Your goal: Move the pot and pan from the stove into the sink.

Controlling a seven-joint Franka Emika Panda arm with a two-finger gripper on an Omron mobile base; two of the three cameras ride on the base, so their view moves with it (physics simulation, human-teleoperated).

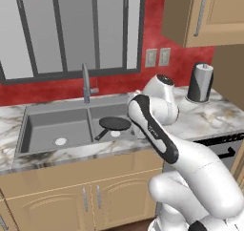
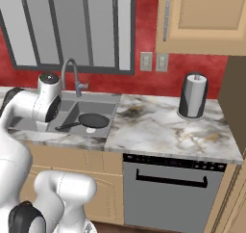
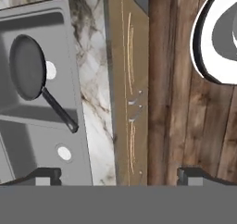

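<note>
Arm links fold up from the base and bend over the counter edge in front of the sink, with the hand turned to look straight down past the cabinet fronts to the wooden floor. The gripper has its two dark tips set far apart at the bottom of the hand view, jaws wide open and nothing between them. Around the sink runs a marbled white counter, backed by a red wall with a dark-framed window and two outlets. A curved faucet stands behind the sink, a paper towel roll stands well to the right of it, and a dishwasher sits under the counter right of the sink. The pan, shallow, round and black, lies flat in the right basin of the sink, its thin handle pointing toward the front wall of the basin beside the drain.
</note>
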